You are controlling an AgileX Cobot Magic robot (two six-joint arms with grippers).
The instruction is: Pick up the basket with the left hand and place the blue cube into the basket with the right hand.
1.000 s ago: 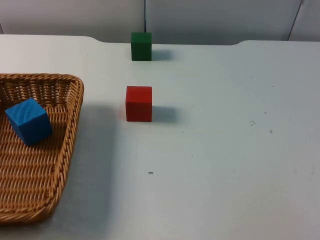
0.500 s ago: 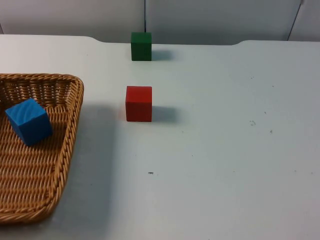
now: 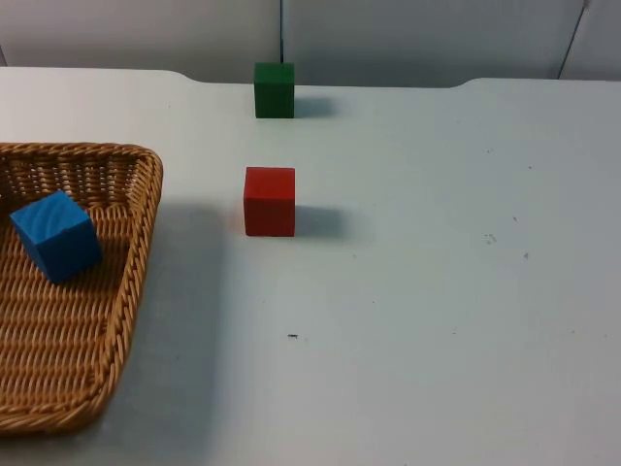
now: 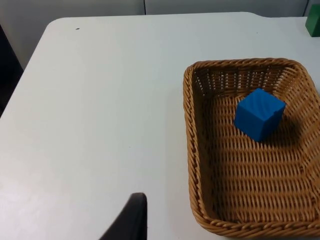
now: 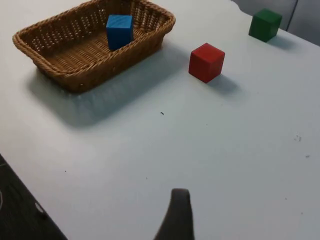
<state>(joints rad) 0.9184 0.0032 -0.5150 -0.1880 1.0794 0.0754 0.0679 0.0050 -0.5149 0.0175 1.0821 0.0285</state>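
My blue cube [image 3: 55,236] sits inside the basket [image 3: 136,243], left of frame; I cannot tell my fingers' state, so I'd keep both arms clear.

Blue cube [image 3: 55,236], tan woven wicker basket [image 3: 136,243], red cube [image 3: 269,201], green cube [image 3: 275,89], white table [image 3: 437,291].

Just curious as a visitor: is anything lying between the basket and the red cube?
No: between the basket and the red cube the top view shows bare white table, crossed by the basket's shadow.
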